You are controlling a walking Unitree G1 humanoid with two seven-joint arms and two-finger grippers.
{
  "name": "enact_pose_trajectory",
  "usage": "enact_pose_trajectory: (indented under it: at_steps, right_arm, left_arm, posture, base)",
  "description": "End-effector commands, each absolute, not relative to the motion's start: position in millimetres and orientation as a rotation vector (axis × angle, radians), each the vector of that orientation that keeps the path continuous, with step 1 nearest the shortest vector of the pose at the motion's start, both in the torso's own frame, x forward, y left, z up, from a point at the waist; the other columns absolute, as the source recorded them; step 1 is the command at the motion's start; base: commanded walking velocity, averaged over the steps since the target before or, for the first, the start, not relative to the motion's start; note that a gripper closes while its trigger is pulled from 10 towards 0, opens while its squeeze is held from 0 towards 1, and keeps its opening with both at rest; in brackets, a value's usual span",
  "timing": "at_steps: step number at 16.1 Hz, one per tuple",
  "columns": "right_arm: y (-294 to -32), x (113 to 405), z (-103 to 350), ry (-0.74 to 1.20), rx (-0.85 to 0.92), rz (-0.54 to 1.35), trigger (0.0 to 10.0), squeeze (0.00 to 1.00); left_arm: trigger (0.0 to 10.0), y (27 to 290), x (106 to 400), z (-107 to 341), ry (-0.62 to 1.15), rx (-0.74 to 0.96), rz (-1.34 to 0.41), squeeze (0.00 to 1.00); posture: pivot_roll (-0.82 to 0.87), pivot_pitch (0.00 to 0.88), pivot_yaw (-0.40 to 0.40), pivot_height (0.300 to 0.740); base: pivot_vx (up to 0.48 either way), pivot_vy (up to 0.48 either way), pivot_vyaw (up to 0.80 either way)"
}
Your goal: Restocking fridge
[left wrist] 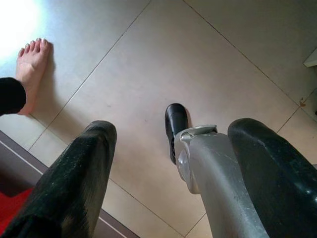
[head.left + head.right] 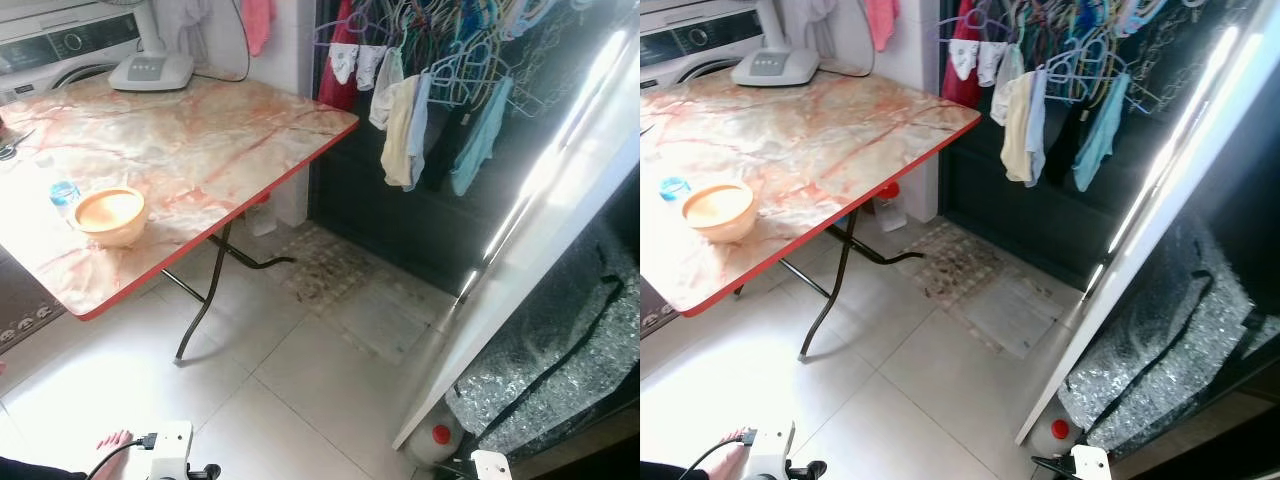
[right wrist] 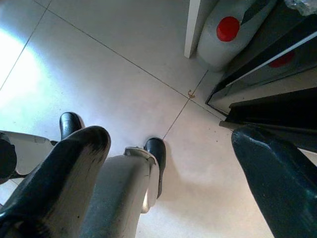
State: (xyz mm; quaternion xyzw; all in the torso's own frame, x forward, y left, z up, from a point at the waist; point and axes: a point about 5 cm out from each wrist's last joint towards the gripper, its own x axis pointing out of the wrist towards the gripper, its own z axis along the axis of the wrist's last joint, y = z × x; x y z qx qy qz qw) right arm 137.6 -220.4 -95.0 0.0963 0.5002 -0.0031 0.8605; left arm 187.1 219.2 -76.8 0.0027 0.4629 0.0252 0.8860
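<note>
A white fridge door (image 2: 560,240) is seen standing open at the robot's right, its long edge slanting from the upper right down to the tiled floor (image 2: 300,400), where a large jug with a red cap (image 2: 437,437) is set just beside the door's lower corner. On the folding table (image 2: 200,140) at the left, well apart from the fridge, a small blue-capped bottle (image 2: 64,194) and a tan bowl (image 2: 110,215) are placed close together, the likeliest goods for restocking, though that is a judgement. Both arms are hung low and moving. The left gripper (image 1: 168,168) is held wide over bare tiles with nothing between its fingers, and the right gripper (image 3: 168,173) is likewise spread wide and empty. The table goods lie up and to the left, nearer the left arm, while the jug and door lie nearer the right; a walk toward the table would probably be needed first. A person's bare foot (image 1: 30,69) and dark sleeve are picked up in the left wrist view, both being partly glimpsed at the head camera's lower edge. The jug's cap and its reflection in the dark glossy surface are shown closely by the right wrist view. Laundry on hangers (image 2: 430,90) and a fan base (image 2: 150,68) are seen behind.
</note>
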Motion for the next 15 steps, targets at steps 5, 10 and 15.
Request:
enact_pose_trajectory:
  at_steps: [5,10,15]
  right_arm:
    - [-222.5,137.0,-94.7,1.049,0.187,-0.002,10.0,0.00]
    - [-222.4,137.1,-94.7,1.051,0.182,-0.001,10.0,0.00]
    - [-222.5,136.9,-94.7,1.051,0.182,-0.002,10.0,0.00]
  left_arm:
    - [10.0,219.4,182.7,-79.2,0.988,-0.018,0.071,0.00]
    - [10.0,219.8,182.9,-79.1,0.989,-0.017,0.072,0.00]
    - [10.0,219.6,182.7,-79.2,0.989,-0.015,0.071,0.00]
  posture:
    - [0.04,0.030,-0.057,0.740]
    - [0.04,0.030,-0.055,0.740]
    - [0.04,0.026,-0.056,0.740]
  base:
    - [0.000,0.152,0.00]
    - [0.000,0.349,0.00]
    - [0.000,0.337,0.00]
